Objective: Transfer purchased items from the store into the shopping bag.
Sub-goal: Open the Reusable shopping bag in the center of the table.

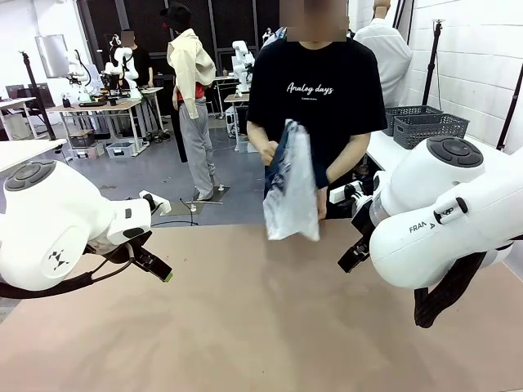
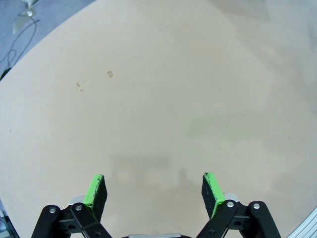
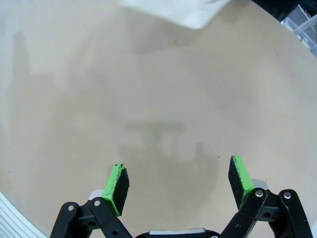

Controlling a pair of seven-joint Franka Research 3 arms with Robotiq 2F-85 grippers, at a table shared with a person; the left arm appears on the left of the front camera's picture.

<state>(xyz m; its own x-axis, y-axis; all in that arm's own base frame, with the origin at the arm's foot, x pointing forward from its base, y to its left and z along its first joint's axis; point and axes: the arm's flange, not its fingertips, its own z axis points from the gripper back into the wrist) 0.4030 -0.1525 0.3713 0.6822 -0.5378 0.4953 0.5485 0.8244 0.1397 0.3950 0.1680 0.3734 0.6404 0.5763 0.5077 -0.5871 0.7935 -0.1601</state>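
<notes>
Spread, empty: left end effector [image 2: 154, 189], right end effector [image 3: 178, 182]. The shopping bag [image 1: 292, 192] hangs bunched in person's hands [image 1: 268, 152], upper centre; an early reach risks snagging limp plastic.

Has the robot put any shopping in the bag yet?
Not yet, nothing looks packed. In hand: the person's hands hold the shopping bag up at the far edge of the table, where it hangs crumpled and flat. The left gripper and right gripper are both open, holding nothing, above the table. Left to do: all the packing.
</notes>
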